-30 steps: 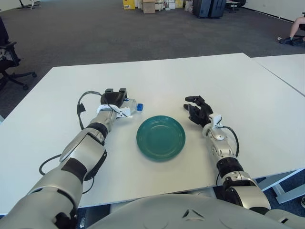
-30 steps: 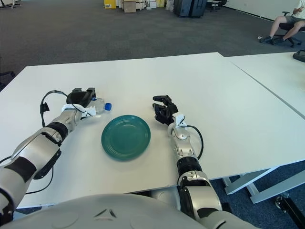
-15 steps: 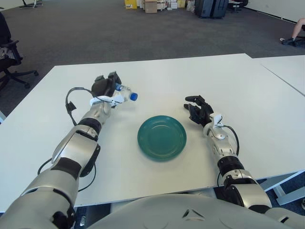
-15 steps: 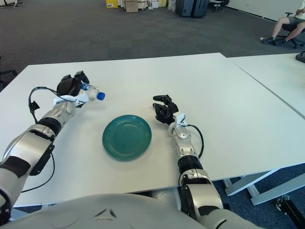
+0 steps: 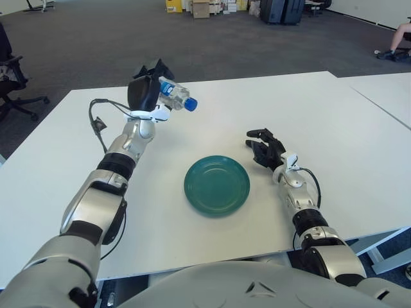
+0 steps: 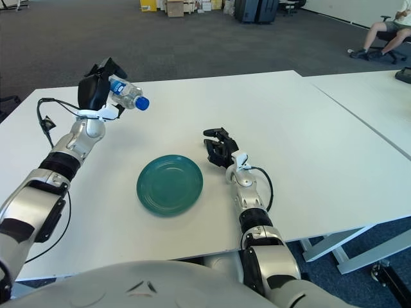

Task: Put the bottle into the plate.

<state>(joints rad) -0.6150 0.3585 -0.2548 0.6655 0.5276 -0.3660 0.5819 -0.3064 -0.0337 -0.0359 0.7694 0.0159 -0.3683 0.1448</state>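
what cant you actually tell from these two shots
- Bottle: its base sits inside the left hand in both views, so the grip contact is hidden; its label is too small to read.
- Right hand, beside the plate on its right: whether it touches the table cannot be told.
- Person at the top right: cut off by the frame edge in both views.

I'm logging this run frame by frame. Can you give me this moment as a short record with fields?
bottle: clear, blue cap, held in the air, lying sideways with cap pointing toward the robot's right
left hand: raised above the table, gripping the bottle
plate: green, nothing on it, flat on table
right hand: beside the plate, on its right
table: white
task status: bottle not yet in plate
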